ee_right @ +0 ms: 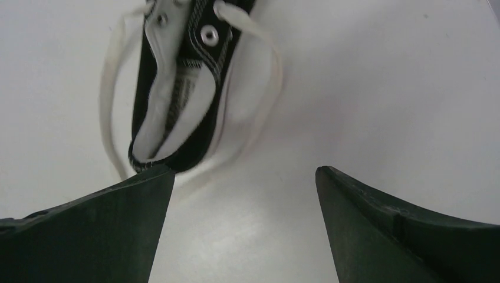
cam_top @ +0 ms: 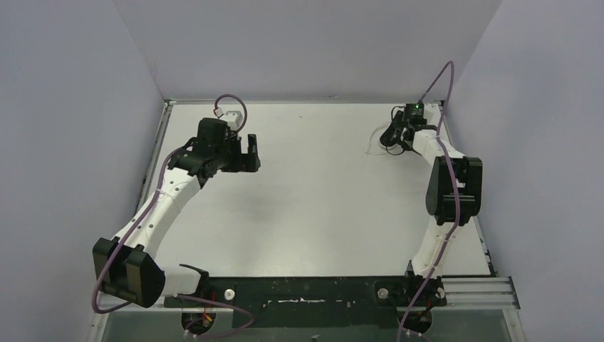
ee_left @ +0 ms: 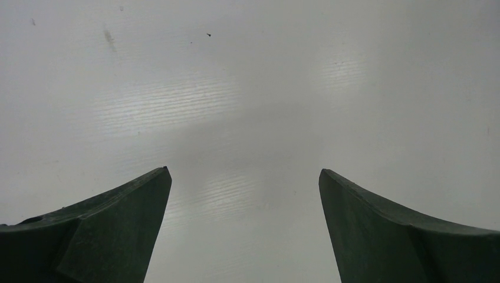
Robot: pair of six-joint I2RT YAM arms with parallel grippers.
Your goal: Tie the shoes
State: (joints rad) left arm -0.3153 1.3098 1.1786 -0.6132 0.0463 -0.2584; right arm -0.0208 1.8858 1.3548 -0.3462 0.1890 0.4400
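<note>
Our dark right fingers [ee_right: 106, 230] are hanging wide open and empty just beside the small black canvas sneaker [ee_right: 197, 127] at the white desk [ee_right: 383, 88] far right, our left fingers [ee_left: 106, 230] gaping over bare desk, white laces [ee_right: 109, 100] trailing loose, so we are judging nothing tied yet.

Shoe [ee_right: 177, 94] on table [ee_right: 383, 88], before right tool [ee_right: 244, 172]

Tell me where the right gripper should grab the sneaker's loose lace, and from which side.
Probably the lace bowing out on the wrist view's right of the sneaker, at its widest bend. There it lies flat on bare table, away from the canvas. Bring the open right gripper down from above, fingers straddling the strand crosswise.
</note>
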